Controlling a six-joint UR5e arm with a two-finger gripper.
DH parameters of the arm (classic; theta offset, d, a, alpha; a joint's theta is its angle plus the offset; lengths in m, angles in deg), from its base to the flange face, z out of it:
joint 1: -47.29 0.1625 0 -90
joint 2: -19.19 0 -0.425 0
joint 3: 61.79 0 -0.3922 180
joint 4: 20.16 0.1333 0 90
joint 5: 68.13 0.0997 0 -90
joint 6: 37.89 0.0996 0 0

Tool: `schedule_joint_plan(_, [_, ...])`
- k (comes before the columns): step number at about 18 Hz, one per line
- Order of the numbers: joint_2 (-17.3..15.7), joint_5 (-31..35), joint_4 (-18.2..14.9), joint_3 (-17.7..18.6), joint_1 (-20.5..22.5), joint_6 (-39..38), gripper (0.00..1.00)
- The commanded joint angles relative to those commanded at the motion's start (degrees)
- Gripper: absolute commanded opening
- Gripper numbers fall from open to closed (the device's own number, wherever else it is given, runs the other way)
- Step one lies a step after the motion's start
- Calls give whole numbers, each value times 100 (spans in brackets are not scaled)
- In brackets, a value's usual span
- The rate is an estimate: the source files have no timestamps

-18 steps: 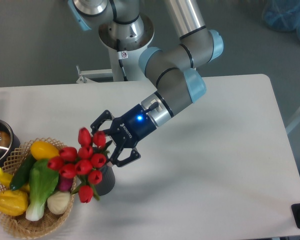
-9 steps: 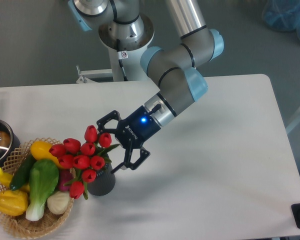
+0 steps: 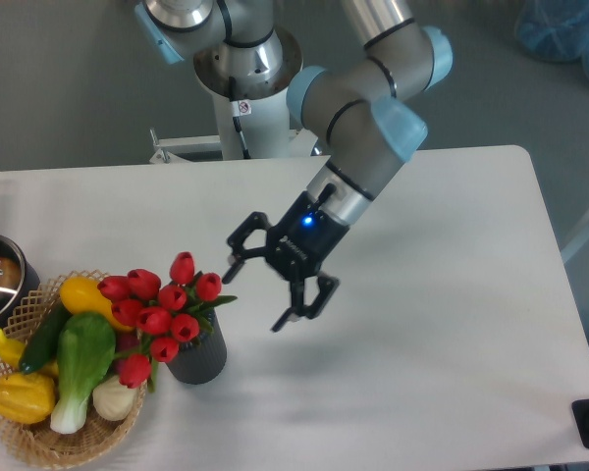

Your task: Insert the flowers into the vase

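Tulips (image 3: 157, 314), a red bunch on green stems, now stand in the dark grey ribbed vase (image 3: 198, 358) near the left side of the white table (image 3: 452, 294). The blooms fan out wider than the vase mouth and lean leftward, with the lowest heads hanging over the rim of the wicker basket (image 3: 79, 442) of vegetables just beside it. The vase appears upright.

To the right of the bunch, the gripper (image 3: 275, 285) hangs above the tabletop with its fingers spread wide and nothing between them; it is apart from both flowers and vase. By this layout the insertion looks done.

The risk lies in the lean. The heavy heads sit off to one side, so the vase could tip toward the basket, or the stems could slide and let the bunch flop out. A sweep of the open fingers close past the near blooms could also snag a leaf and drag the vase. How deep the stems reach inside cannot be told.
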Motion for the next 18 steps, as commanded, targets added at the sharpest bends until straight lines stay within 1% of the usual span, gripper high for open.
schedule_joint_plan(2, [-9,1026,0,-132,45,176,100])
schedule_joint_plan(3, [9,1388,9,-202,54,290,100])
schedule_joint_plan(6, [166,2118,0,-291,115,344,100])
schedule_joint_plan(9, [246,3190,-53,-308,115,274,100])
schedule_joint_plan(11, [325,3674,-79,-300,255,274,100])
schedule_joint_plan(14, [378,4526,-412,-475,291,317,100])
schedule_joint_plan(18, [378,4774,-413,-510,317,317,100])
